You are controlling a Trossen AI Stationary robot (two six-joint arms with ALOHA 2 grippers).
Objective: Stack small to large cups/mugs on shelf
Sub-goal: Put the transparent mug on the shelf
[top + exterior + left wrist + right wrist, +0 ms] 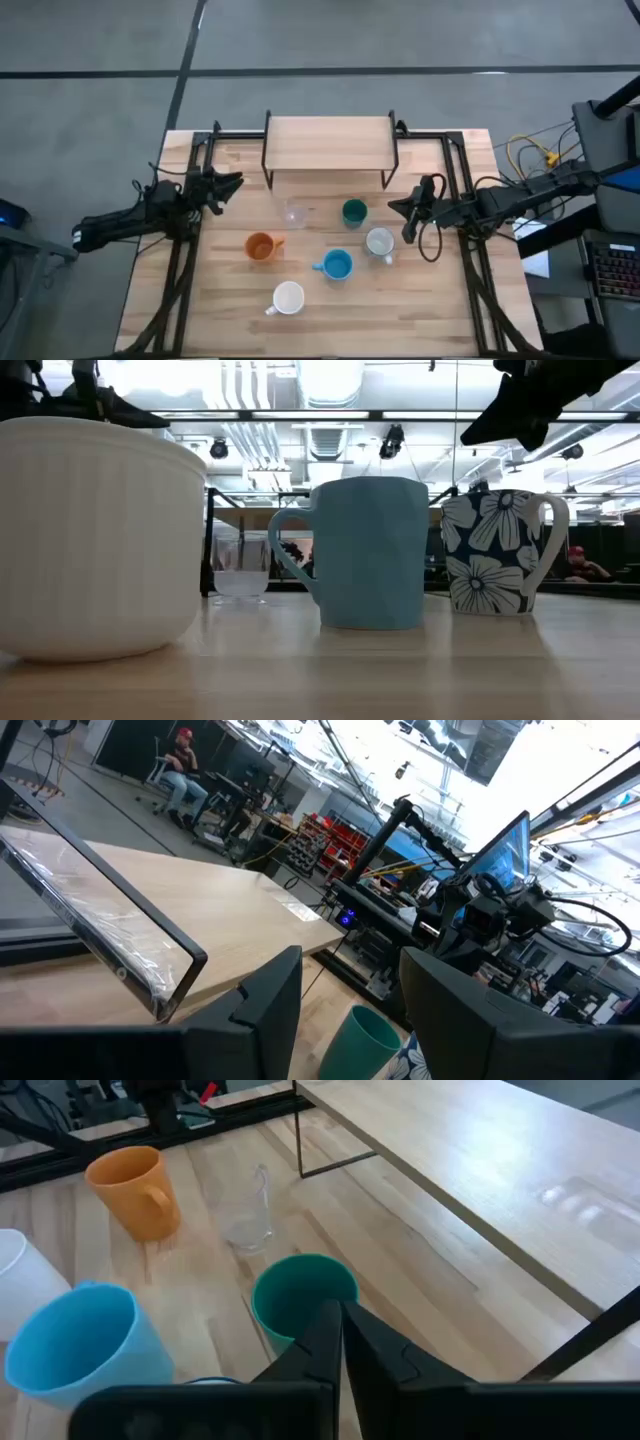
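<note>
Six cups stand upright on their bases on the tabletop in front of the shelf [328, 145]: clear glass [295, 214], dark green cup [354, 212], grey-white flowered mug [379, 243], orange mug [261, 247], light blue mug [337, 265] and white cup [288, 299]. My left gripper [228, 188] is open and empty at the table's left side, left of the glass. My right gripper [410, 212] is shut and empty at the right, just right of the green cup [300, 1295] and above the table. The shelf top is bare.
Black frame rails [190, 230] run along both table sides, and another [455, 180] is along the back edge. Cables [530, 155] lie off the table's right edge. A seated person [180, 765] shows far off in the room beyond the table. Bare wood lies between the cups and the near edge.
</note>
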